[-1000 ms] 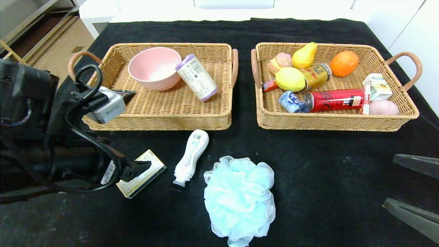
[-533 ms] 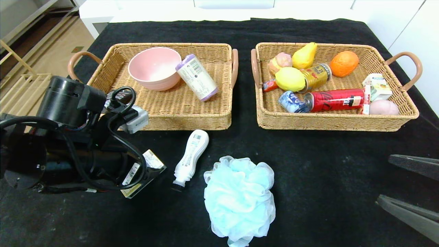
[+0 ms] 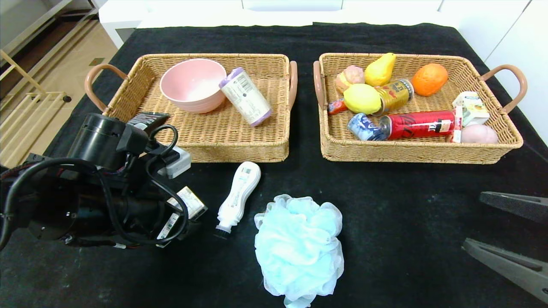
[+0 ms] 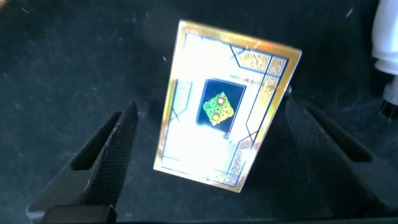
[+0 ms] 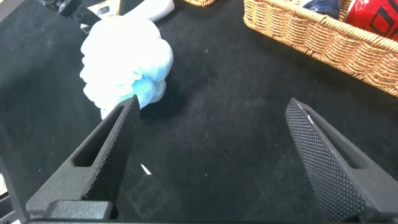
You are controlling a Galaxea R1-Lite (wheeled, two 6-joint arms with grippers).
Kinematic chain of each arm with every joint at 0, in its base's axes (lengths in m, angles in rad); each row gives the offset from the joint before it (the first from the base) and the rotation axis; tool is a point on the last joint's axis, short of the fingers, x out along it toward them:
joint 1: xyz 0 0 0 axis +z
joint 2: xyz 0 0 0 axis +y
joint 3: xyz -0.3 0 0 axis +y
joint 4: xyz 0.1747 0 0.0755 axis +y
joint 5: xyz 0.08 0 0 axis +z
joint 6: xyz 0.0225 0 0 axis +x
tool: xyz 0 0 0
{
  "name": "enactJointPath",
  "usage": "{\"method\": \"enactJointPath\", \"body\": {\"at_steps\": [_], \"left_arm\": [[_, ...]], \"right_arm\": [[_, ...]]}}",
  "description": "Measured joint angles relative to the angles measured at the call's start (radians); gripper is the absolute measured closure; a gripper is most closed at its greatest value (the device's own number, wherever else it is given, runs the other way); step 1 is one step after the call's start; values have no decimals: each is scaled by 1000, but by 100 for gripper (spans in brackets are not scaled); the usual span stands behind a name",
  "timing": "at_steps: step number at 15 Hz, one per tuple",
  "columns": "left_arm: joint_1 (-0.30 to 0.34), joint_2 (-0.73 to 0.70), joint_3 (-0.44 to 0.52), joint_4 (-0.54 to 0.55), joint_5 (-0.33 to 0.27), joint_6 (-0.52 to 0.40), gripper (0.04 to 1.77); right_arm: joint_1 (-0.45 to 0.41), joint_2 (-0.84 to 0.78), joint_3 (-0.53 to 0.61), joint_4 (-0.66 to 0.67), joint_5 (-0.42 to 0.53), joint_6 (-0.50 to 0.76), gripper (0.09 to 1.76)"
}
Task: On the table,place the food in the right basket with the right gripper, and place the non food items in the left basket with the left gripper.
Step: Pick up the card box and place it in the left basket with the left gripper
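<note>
Gold-bordered and white, the flat box (image 4: 225,106) is lying on the black table (image 3: 402,201) in front of the left basket (image 3: 239,149), a green diamond emblem printed at its centre; its lettering is too small to read. Left gripper (image 4: 211,146) is hanging directly over it, fingers spread wide with one finger (image 4: 102,158) on each side of the box and neither touching it. In the head view the left arm is covering most of the box (image 3: 188,204), whereas a second ago the box was showing nearly whole and the arm sat farther back to the left. White bottle (image 3: 238,197) with a barcode sticker is lying just beside the box, and the pale blue bath pouf (image 3: 298,249) is sitting near it. Inside the left basket a pink bowl (image 3: 192,84) and a purple-capped tube (image 3: 245,96) with a barcode label are resting. Right basket (image 3: 406,152) is holding fruit and cans, the red can (image 3: 417,124) carrying white script I cannot make out. Right gripper (image 5: 211,155) is idling open at the table's right edge, shifted slightly inward since the earlier frame
</note>
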Motion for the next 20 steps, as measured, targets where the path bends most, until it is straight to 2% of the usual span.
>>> {"method": "enactJointPath", "body": {"at_steps": [6, 9, 11, 20], "left_arm": [[3, 10, 9, -9, -1, -6, 10], [6, 12, 11, -6, -5, -6, 60], [7, 11, 16, -7, -3, -5, 72], [8, 6, 45, -13, -4, -4, 77]], "right_arm": [[-29, 7, 0, -23, 1, 0, 14], [-30, 10, 0, -23, 1, 0, 14], [-30, 13, 0, -22, 1, 0, 14], [-28, 26, 6, -22, 1, -4, 14]]}}
